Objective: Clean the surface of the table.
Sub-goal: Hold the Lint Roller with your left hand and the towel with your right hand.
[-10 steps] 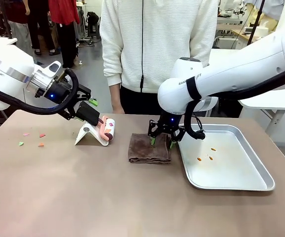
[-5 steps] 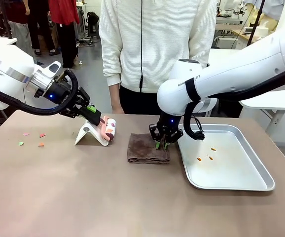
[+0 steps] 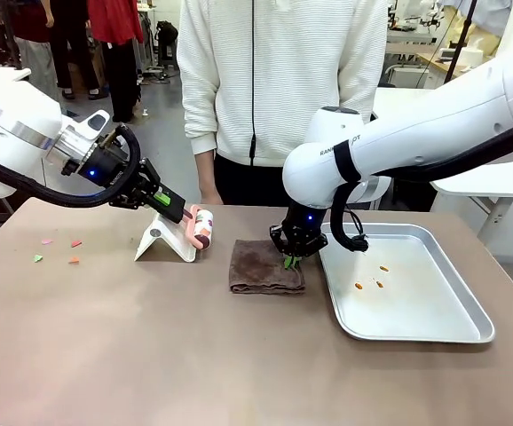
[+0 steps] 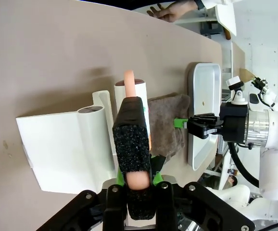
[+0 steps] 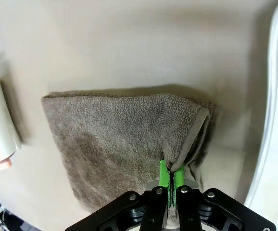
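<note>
The taupe-brown table [image 3: 194, 355] carries small coloured paper scraps [image 3: 57, 250] at its far left. My left gripper [image 3: 178, 213] is shut on the pink handle of a lint roller [image 3: 201, 229], whose roll is just right of a white stand [image 3: 163, 241]. In the left wrist view the black fingers [image 4: 132, 139] clamp that handle [image 4: 128, 79] above the stand [image 4: 62, 149]. A folded brown towel [image 3: 264, 266] lies mid-table. My right gripper [image 3: 290, 260] is shut on the towel's right edge. Its green pads [image 5: 171, 175] pinch a fold of the towel [image 5: 124, 139].
A silver tray [image 3: 416, 335] holding a few orange scraps [image 3: 372, 280] sits right of the towel, its rim [image 5: 273, 96] close to my right gripper. A person in a white striped top stands at the far edge. The near half of the table is bare.
My left gripper has closed on the roller's pink handle. My right gripper has closed on the towel's edge.
</note>
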Available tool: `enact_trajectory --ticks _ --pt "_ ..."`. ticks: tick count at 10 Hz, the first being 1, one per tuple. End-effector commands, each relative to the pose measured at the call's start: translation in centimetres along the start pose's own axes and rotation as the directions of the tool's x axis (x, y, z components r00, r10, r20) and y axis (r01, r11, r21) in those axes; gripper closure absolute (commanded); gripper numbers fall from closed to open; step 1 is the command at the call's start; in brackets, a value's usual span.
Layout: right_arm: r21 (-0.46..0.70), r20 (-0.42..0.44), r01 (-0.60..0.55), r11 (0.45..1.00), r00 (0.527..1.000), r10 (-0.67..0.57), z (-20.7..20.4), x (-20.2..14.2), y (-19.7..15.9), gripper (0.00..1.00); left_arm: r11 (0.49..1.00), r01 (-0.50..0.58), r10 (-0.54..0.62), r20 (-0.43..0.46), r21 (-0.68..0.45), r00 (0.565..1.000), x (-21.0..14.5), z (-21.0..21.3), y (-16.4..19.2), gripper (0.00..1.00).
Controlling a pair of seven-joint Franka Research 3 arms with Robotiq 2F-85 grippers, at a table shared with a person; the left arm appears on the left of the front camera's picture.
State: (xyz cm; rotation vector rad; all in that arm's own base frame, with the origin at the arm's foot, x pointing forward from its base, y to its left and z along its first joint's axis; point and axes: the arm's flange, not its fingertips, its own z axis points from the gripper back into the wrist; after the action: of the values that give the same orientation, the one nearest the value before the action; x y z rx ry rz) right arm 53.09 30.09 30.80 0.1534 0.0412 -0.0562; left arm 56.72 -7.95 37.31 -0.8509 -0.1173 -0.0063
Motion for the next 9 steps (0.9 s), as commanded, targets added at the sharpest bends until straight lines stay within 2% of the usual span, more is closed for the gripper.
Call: enact_trajectory --ticks 1,5,7,9 --pt "0.044 -0.021 -0.017 0.999 1.000 0.018 -0.6 -0.4 -0.4 1.00 1.000 0.027 -0.027 0.011 0.004 1.000 -0.6 0.1 0.1 1.00" --pt "0.078 -0.030 -0.008 0.997 0.999 0.011 -0.7 -0.3 -0.5 1.00 0.999 0.005 -0.004 0.032 -0.037 0.999 -0.6 0.8 -0.2 1.00" --pt "0.240 0.003 0.001 0.971 1.000 -0.002 0.1 -0.2 -1.2 1.00 0.995 -0.027 0.032 0.051 -0.091 0.998 -0.7 1.7 -0.6 1.00" --pt "0.440 0.002 0.029 0.898 0.999 -0.033 1.4 -0.1 -3.3 1.00 0.987 -0.044 0.054 0.062 -0.152 0.997 -0.8 3.1 -0.9 1.00"
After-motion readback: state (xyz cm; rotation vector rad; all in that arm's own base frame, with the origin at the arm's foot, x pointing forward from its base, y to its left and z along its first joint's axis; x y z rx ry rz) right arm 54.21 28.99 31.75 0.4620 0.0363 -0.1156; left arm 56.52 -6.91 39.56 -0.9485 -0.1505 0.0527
